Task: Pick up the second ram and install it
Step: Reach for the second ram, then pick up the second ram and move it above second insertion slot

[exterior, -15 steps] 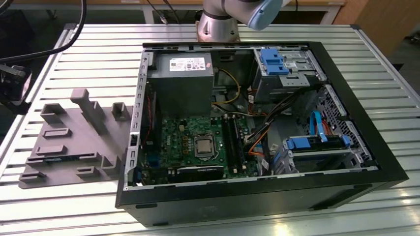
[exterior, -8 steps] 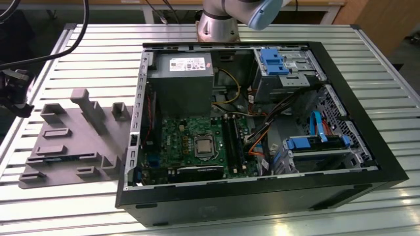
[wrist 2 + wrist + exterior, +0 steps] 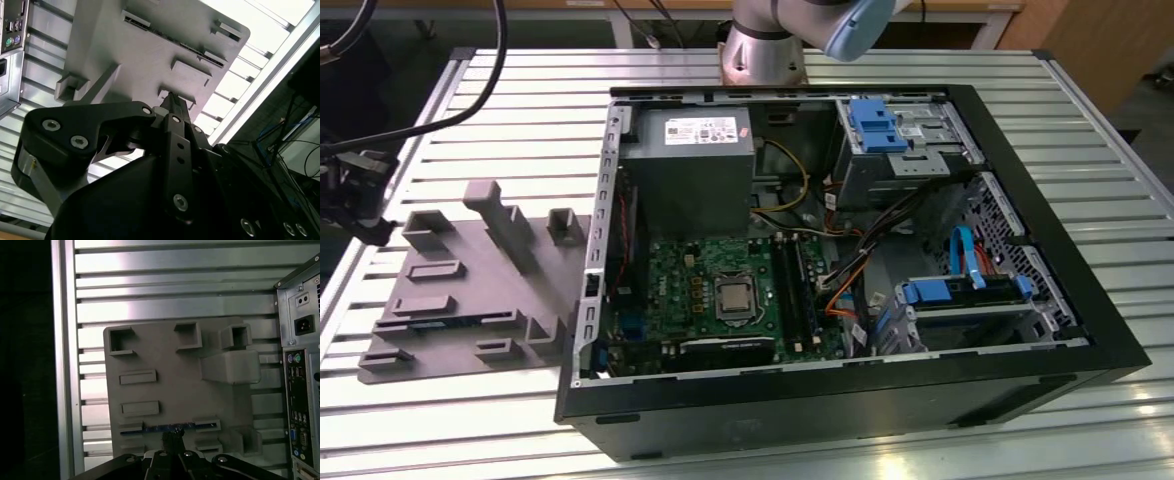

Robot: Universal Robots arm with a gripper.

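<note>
The second ram (image 3: pixel 150 428) lies on edge in the grey tray (image 3: pixel 165 355), a thin blue-green strip held between two low holders. In the exterior view the ram (image 3: pixel 454 323) sits near the tray's (image 3: pixel 467 290) front. My gripper (image 3: pixel 172 436) hangs over the tray with its dark fingertips pressed together, right above the middle of the ram; they do not touch it. In the second wrist view the gripper (image 3: pixel 172 102) tapers to a single narrow tip over the tray (image 3: pixel 145 55), with nothing between the fingers.
An open computer case (image 3: pixel 654 420) lies at the exterior view's right of the tray. Inside are a green motherboard (image 3: pixel 687 285) with black slot rails (image 3: pixel 794 285), a grey power supply (image 3: pixel 687 160) and blue drive bays (image 3: pixel 947 292). The arm's base (image 3: pixel 761 45) stands behind the case, and dark cables (image 3: pixel 354 190) hang at the exterior view's left edge.
</note>
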